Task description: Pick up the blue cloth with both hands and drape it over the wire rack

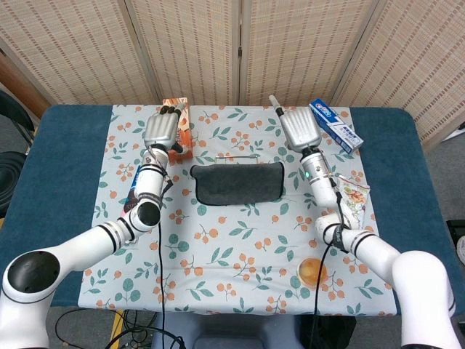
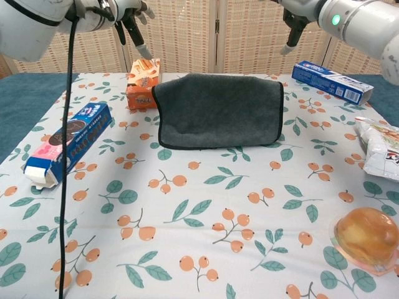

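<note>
both hands hang empty with fingers apart, left hand (image 1: 161, 129) at ten o'clock and right hand (image 1: 299, 129) at two o'clock of the blue cloth (image 1: 237, 182), which lies draped over the wire rack (image 1: 236, 156), so the draping looks done and only withdrawing seems left.

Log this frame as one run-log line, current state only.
dark grey dark-edged cloth: draped over wire rack | left hand: open, raised, holds nothing | right hand: open, raised, holds nothing

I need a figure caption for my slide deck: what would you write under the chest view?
Cloth draped over the rack, both hands, left and right, raised empty above it.
</note>
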`<state>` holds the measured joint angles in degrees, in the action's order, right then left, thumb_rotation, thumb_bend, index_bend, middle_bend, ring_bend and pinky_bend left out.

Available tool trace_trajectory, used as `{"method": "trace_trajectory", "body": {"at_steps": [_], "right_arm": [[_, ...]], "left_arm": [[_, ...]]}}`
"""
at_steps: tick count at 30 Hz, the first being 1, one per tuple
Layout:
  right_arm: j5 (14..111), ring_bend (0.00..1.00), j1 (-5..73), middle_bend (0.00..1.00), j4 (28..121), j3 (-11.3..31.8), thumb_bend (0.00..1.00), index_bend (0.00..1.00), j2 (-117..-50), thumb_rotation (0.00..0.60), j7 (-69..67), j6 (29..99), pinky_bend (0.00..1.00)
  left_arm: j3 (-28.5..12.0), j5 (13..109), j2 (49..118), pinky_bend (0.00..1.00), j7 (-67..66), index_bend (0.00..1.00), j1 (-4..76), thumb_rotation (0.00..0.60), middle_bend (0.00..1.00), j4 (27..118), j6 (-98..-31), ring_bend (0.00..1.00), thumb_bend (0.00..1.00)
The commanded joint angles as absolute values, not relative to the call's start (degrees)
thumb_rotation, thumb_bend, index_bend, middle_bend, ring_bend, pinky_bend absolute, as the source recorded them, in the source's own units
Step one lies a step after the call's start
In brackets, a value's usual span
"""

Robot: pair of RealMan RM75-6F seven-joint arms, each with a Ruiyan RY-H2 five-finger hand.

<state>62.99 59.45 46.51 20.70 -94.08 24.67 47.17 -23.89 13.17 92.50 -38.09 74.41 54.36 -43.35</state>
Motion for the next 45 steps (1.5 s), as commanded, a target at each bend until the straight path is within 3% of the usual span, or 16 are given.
{"method": "trace_trajectory", "body": {"at_steps": [1,4,8,22,30,45], "right_arm": [[63.3,0.76,56.3,0.73,53.2,19.6,0.25,0.12,-89.0,0.6,23.8,48.3,1.0],[63.9,0.74,53.9,0.7,58.9,18.5,0.32,0.22,-85.1,0.6,23.2,49.5,1.0],[65.3,0.69,50.3,0.67,67.1,16.9,0.33,0.3,-79.3,0.6,21.5,51.4,0.99],[76.3,0.6,35.7,0.62,84.7,9.3,0.34,0.32,-65.6,0.6,12.4,66.0,0.87],[82.0,0.56,26.5,0.61,88.0,3.6,0.33,0.32,-61.1,0.6,6.4,73.8,0.71],[88.5,0.56,12.6,0.61,84.9,-1.6,0.34,0.37,-61.6,0.6,0.7,88.8,0.71]], "left_arm": [[-23.4,15.0,89.4,0.39,-36.0,0.13,71.2,0.6,0.11,58.8,-44.9,0.12,0.17],[-22.9,16.5,86.6,0.39,-33.7,0.16,68.1,0.6,0.12,63.3,-46.6,0.14,0.26],[-22.0,20.3,82.0,0.39,-30.0,0.18,63.3,0.6,0.13,70.6,-49.0,0.14,0.27],[-13.4,40.9,67.5,0.31,-21.3,0.19,46.1,0.6,0.13,94.7,-62.2,0.14,0.27],[-6.6,54.9,63.1,0.28,-17.7,0.19,35.7,0.6,0.13,101.6,-72.4,0.14,0.27],[0.6,71.2,63.6,0.25,-14.4,0.19,21.2,0.6,0.13,102.6,-86.4,0.14,0.27]]}}
